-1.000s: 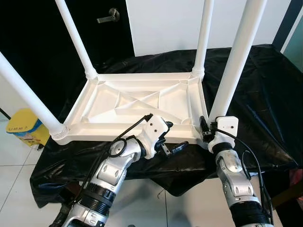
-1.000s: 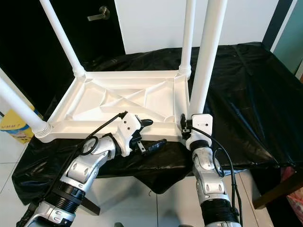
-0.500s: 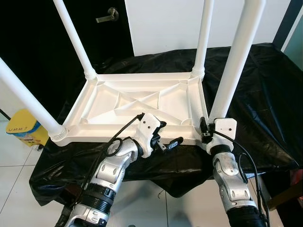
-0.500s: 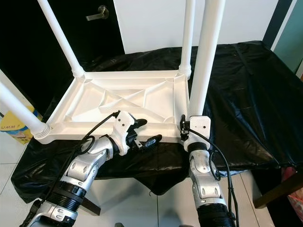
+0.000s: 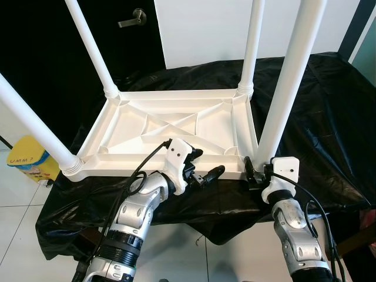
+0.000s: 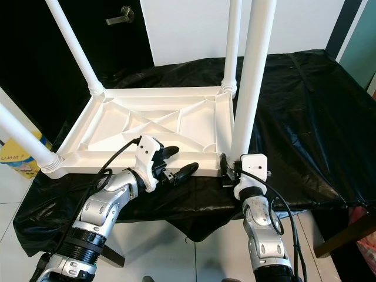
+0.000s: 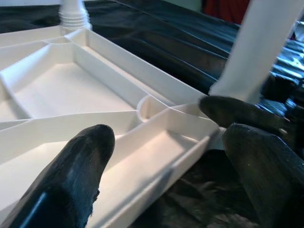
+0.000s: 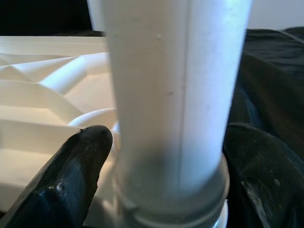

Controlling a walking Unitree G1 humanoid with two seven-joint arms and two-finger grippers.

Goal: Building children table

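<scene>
Children table: the white plastic children table [image 5: 176,126] lies upside down on the surface, ribbed underside up, at the centre of the head views. All four legs are standing in its corners.
Far legs: the far-left leg [image 5: 94,50] rises toward 11 o'clock and the far-right leg [image 5: 252,47] toward 12 o'clock, both from the far corners.
Near legs: the near-left leg [image 5: 32,126] leans out toward 10 to 11 o'clock. The near-right leg [image 5: 288,82] stands almost upright at the 4 o'clock corner of the tabletop.
Surface: the surface [image 5: 329,106] is covered with black sheet, and the sheet hangs over its near edge.
Left gripper: the left gripper [image 5: 202,167] is at the near rim of the tabletop, at about 6 o'clock. Its jaws are spread; one finger [image 7: 71,175] is over the inner side of the rim and the other is outside it. I cannot tell if they touch the plastic.
Right gripper: the right gripper [image 6: 226,170] is at the foot of the near-right leg. Its jaws are spread on both sides of the leg base, one fingertip [image 8: 76,171] on each side, very near to it, but a small gap is visible, so it is not pinching.
Background: a yellow container [image 5: 29,155] stands on the floor at 9 o'clock, and a door handle [image 5: 134,19] is on the dark door at 11 o'clock.
</scene>
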